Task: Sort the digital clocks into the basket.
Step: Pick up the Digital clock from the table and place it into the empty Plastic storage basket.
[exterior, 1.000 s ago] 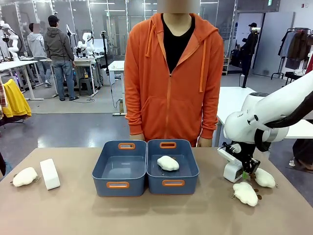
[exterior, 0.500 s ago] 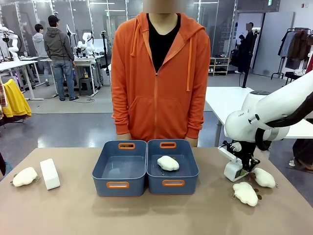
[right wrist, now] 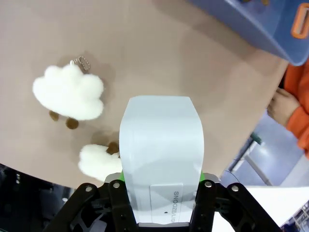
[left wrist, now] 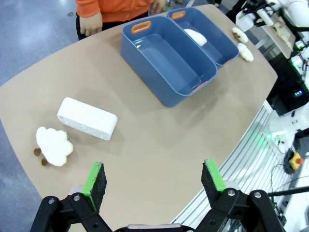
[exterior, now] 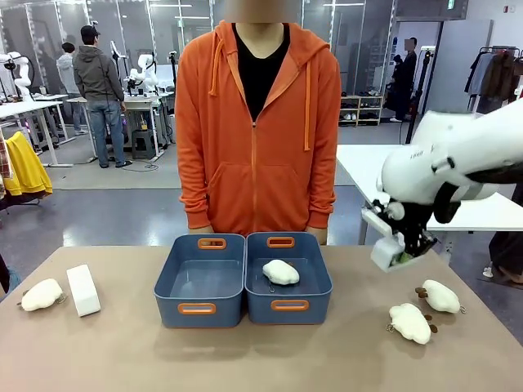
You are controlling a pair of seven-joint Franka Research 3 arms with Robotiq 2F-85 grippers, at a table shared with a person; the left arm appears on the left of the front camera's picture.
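Note:
Two blue-grey baskets stand side by side at the table's middle. The left basket (exterior: 173, 287) (left wrist: 145, 53) is empty; the right basket (exterior: 320, 287) (left wrist: 219, 46) holds a cream plush toy (exterior: 280, 272). My right gripper (exterior: 402, 255) (right wrist: 161, 180) is shut on a white digital clock (exterior: 386, 251) (right wrist: 161, 140), held in the air above the table's right side. A second digital clock (exterior: 83, 290) (left wrist: 87, 118) lies at the table's left. High over the left end, my left gripper (left wrist: 154, 178) hangs open with nothing between its fingers.
Two plush toys (exterior: 410, 322) (exterior: 441, 296) lie on the table below the lifted clock, and another plush toy (exterior: 41, 295) (left wrist: 54, 145) lies beside the left clock. A person in an orange hoodie (exterior: 257, 122) stands at the far edge behind the baskets.
My right gripper shut on the clock that stood on the table's right side and lifted it up into the air. The person shifted a little to the left.

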